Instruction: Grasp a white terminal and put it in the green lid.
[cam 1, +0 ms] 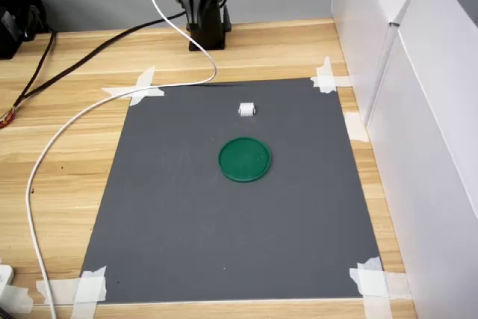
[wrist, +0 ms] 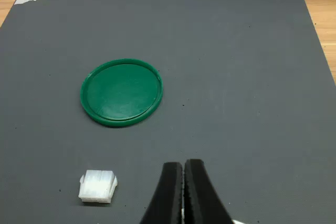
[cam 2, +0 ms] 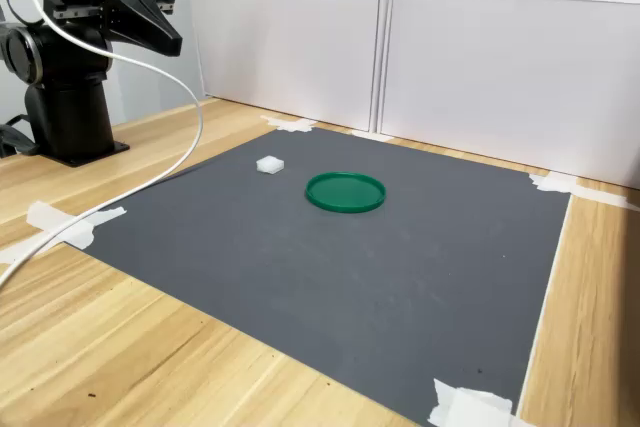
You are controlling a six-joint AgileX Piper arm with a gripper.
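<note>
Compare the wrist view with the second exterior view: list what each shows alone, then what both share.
Only the wrist view: the black end effector close up, jaws closed with nothing between them.
Only the second exterior view: the black robot arm base, the white wall panels and the white cable.
Both: the tiny white plastic terminal, lying apart from the flat round green plastic lid on the dark grey mat.
</note>
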